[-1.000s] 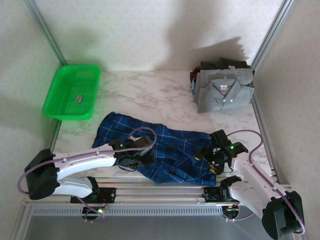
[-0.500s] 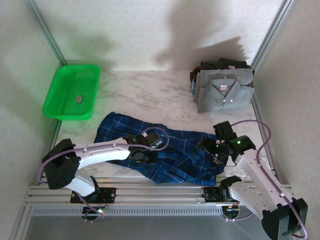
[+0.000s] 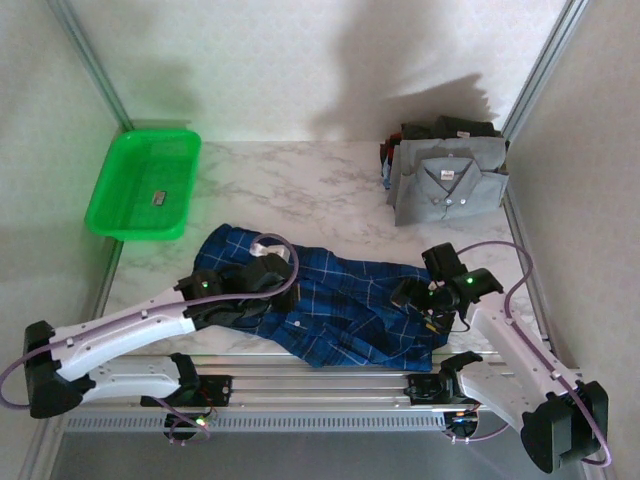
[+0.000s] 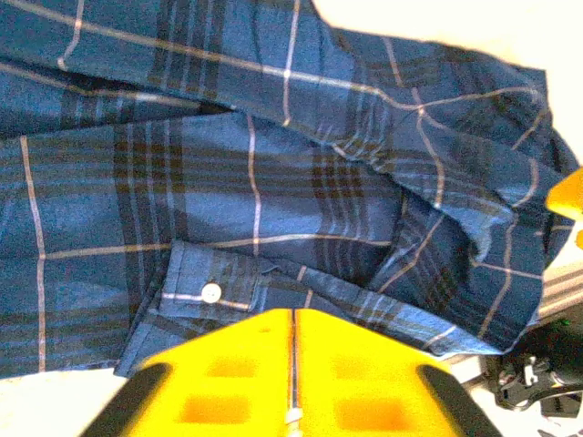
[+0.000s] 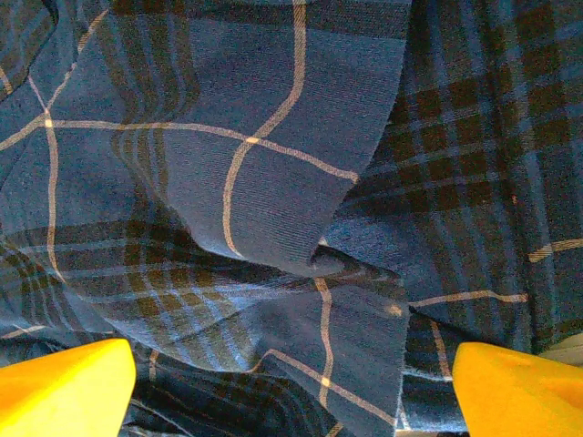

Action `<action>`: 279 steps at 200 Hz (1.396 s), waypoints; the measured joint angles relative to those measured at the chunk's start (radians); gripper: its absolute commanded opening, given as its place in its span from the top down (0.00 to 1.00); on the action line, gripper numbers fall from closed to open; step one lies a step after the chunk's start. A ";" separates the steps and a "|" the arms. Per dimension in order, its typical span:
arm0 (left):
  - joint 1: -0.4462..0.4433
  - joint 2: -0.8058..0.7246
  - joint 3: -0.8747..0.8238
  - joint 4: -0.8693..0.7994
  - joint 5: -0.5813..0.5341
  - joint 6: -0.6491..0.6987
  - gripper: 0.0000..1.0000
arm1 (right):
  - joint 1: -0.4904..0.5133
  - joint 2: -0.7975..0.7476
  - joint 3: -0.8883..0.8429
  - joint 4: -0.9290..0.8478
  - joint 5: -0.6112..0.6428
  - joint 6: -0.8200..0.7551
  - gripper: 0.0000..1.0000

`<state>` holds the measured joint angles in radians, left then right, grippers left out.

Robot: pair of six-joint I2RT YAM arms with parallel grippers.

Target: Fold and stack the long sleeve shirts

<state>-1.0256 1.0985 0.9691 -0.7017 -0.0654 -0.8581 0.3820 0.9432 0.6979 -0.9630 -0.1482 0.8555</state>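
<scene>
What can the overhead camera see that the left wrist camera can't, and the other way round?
Overhead adds the wider scene: the green basket at the far left and the folded grey shirt at the far right. The left wrist view adds close detail: a white cuff button and the left gripper with its yellow fingers pressed together. Both take in the crumpled blue plaid shirt.

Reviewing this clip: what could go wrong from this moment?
1. The left end effector is shut beside the cuff of the plaid shirt; a pull there might drag just the sleeve and bunch it.
2. The open right end effector hovers over rumpled layers and may pinch several folds at once.
</scene>
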 measured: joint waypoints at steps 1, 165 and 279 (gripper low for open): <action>0.000 0.000 -0.001 0.000 0.001 0.000 0.64 | 0.000 0.000 0.000 0.001 -0.001 0.000 0.08; 0.023 0.388 -0.121 0.066 0.087 0.148 0.68 | 0.000 -0.032 0.003 0.032 -0.061 -0.056 0.01; 0.046 0.358 -0.124 0.057 0.059 0.176 0.51 | 0.000 -0.037 0.003 0.032 -0.065 -0.056 0.01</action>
<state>-0.9798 1.4567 0.8448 -0.6449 -0.0063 -0.6819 0.3820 0.9066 0.7013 -0.9306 -0.2134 0.7990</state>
